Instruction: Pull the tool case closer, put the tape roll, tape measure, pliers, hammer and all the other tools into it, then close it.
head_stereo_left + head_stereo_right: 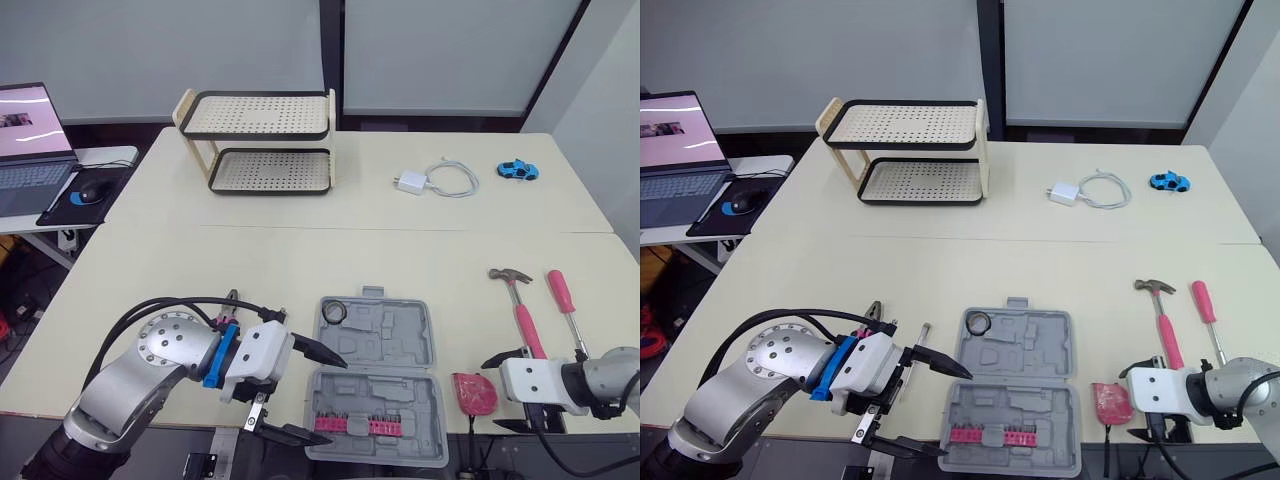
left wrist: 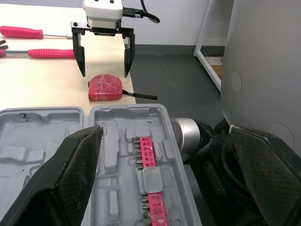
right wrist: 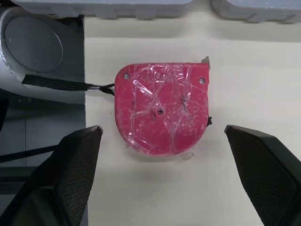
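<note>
Right wrist view: looks down on the red tape measure (image 3: 162, 110), flat on the table (image 1: 250, 270), centred between the spread fingers of the right gripper (image 2: 104, 71), touching neither. Lies just right of the open tool case (image 1: 385, 335). Left gripper (image 1: 328, 400) likewise agape at that case's left edge.

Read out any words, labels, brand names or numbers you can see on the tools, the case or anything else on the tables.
None of the pictures holds text that can be read.
On the laptop screen: a pink page is up, too small to read.
On the tape measure: a plain red face under clear tape, no label.
In the tool case: the pink bit strip bears no legible marks.
</note>
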`<state>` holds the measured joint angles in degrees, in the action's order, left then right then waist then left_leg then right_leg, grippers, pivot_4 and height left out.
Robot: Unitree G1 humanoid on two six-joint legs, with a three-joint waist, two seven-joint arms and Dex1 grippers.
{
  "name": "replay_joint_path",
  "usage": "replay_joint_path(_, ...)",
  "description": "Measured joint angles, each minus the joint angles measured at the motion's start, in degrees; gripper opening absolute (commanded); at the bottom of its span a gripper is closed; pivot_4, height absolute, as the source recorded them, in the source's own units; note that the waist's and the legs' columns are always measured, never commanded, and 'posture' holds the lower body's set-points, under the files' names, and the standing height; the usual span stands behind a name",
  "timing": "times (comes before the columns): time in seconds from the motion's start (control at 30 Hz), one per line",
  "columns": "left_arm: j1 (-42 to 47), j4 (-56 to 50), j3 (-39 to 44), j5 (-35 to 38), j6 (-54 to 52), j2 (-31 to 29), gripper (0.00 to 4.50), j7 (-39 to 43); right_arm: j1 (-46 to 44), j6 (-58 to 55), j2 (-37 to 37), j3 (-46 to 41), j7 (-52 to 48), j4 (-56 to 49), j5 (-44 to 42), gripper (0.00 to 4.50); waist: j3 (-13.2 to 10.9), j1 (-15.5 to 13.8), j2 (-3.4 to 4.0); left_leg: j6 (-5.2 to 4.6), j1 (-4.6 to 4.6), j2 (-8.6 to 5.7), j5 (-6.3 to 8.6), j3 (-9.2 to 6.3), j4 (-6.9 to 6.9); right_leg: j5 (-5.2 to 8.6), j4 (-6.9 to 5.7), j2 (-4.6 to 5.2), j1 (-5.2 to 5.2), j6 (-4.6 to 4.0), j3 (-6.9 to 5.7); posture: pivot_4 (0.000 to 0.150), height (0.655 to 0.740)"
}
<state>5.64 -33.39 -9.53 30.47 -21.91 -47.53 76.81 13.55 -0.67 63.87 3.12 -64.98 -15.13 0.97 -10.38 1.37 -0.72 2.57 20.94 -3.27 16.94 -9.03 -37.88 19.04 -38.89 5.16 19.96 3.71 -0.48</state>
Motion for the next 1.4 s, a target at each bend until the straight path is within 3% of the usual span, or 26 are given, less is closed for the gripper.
replay_joint_path(0.63, 4.32, 4.84, -2.45, -1.63, 2.52, 1.53, 4.5, 1.38, -5.82, 2.66, -4.23, 5.79, 0.37, 5.72, 4.03, 4.48, 0.0, 0.08, 0.0, 0.02, -0.01, -0.01, -0.01, -0.06, -0.01, 0.0, -0.01, -0.01, 0.0, 0.0, -0.02, 0.15, 0.7318)
replay_joint_path(0.77, 4.32, 5.11, -2.45, -1.73, 2.73, 1.53, 4.5, 1.44, -5.75, 2.65, -4.53, 6.02, 0.2, 5.8, 4.02, 3.29, 0.0, 0.14, -0.01, 0.02, -0.01, -0.01, -0.01, -0.07, -0.01, 0.0, -0.01, -0.01, 0.0, 0.0, -0.01, 0.15, 0.7318)
replay_joint_path(1.03, 4.8, 7.03, -2.47, -2.59, 3.81, 1.54, 4.5, 1.44, -4.89, 1.26, -5.19, 5.09, 0.83, 5.0, 3.47, 3.19, 0.0, 0.16, -0.02, 0.02, -0.02, 0.0, -0.01, -0.08, -0.01, -0.01, -0.02, -0.04, 0.0, 0.0, 0.0, 0.15, 0.7318)
replay_joint_path(1.23, 7.22, 10.31, -2.05, -3.61, 3.5, 1.59, 4.5, -0.13, -1.43, -20.43, -1.6, -3.07, 0.7, -11.25, -1.26, 3.19, 0.01, 0.12, 0.06, 0.02, 0.0, -0.01, -0.01, -0.09, -0.03, -0.01, -0.06, -0.02, 0.04, 0.0, 0.02, 0.15, 0.7318)
replay_joint_path(1.4, 9.43, 12.23, -0.72, -4.47, 2.4, 1.44, 4.5, -2.55, -9.1, -38.62, 2.65, -4.27, -1.31, -22.33, -7.06, 3.19, -0.01, 0.13, 0.05, 0.01, 0.03, -0.01, -0.01, -0.12, -0.01, -0.01, -0.04, -0.01, 0.05, 0.0, -0.01, 0.15, 0.7318)
